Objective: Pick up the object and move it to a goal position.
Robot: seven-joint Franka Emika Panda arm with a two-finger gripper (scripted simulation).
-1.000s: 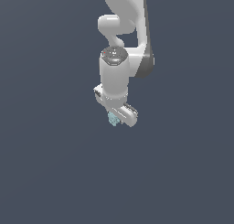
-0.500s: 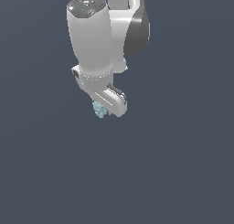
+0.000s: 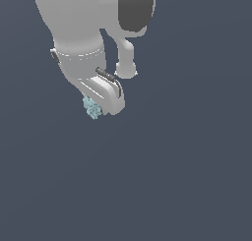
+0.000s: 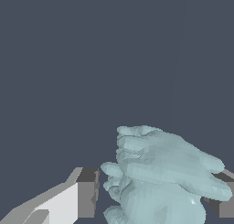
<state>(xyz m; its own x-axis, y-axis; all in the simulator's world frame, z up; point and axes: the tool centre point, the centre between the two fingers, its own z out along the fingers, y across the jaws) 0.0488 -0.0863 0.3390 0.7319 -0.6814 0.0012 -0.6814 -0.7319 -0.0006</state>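
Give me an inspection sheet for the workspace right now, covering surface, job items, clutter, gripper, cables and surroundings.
Surface: no table or floor edge seen, only a plain dark grey-blue backdrop.
Job's things: the pale teal object sits at the tip of the gripper, lumpy and faceted.
Clutter: nothing seen.
Gripper: the white gripper has its jaws either side of the object; the wrist view shows the object between the two pads.
Cables: a short dark cable on the side of the gripper's hand.
Surroundings: the white arm fills the upper frame; no goal marker seen.
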